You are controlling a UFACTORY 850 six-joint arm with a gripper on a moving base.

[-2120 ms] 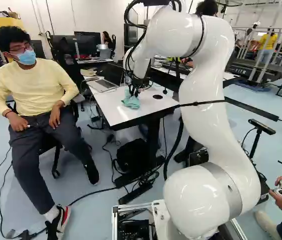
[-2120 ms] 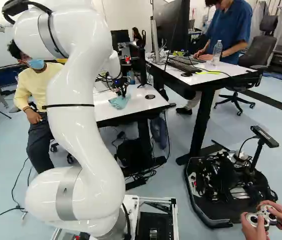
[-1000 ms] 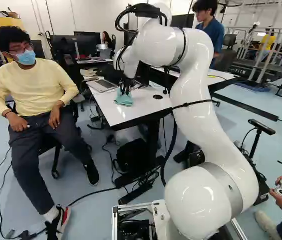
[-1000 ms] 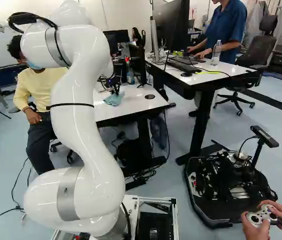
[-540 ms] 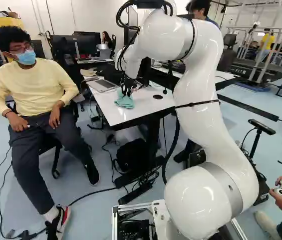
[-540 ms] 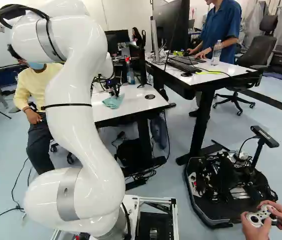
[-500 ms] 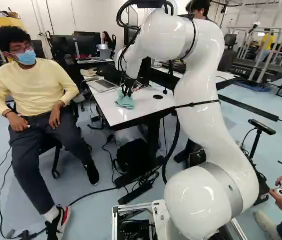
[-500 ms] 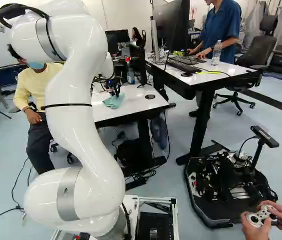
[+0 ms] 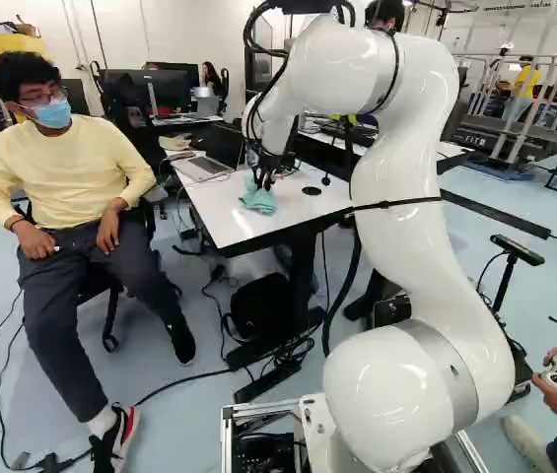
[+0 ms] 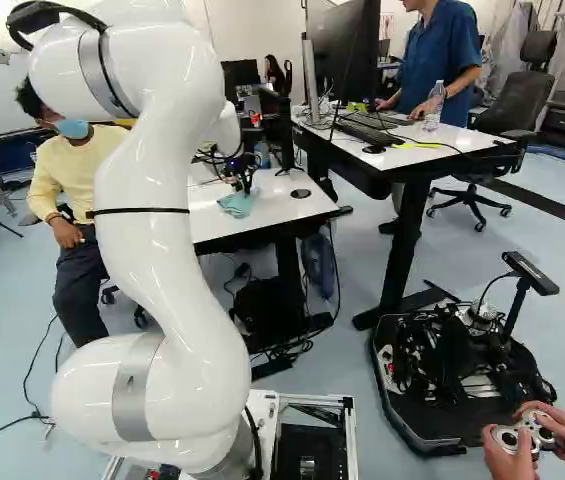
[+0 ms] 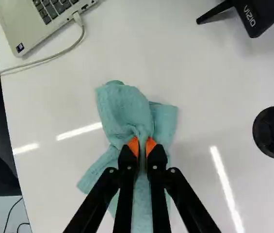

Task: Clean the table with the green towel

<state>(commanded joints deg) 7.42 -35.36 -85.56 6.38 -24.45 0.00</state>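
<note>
- The green towel point(image 11: 120, 109) lies bunched on the white table point(image 9: 229, 223), under and between the fingertips of the gripper point(image 9: 265, 180).
- The two fingers are clamped on a fold of it, orange pads point(image 11: 133, 146) pressing from both sides; loose cloth spreads ahead of and beside them.
- On the gripper's laptop side, the table's side edge runs past; the front edge crosses between gripper and base.
- Bare white tabletop shows around the cloth, reaching ahead of the gripper toward the laptop point(image 11: 37, 22) and a black stand point(image 11: 257, 15).
- That laptop stands ahead on one side, its pale cable point(image 11: 49, 59) trailing to the side edge; the stand is ahead on the other.
- A round black disc point(image 11: 271, 132) sits beside the gripper, on the stand's side.
- Count: one towel, one laptop, one pale cable, one disc.
</note>
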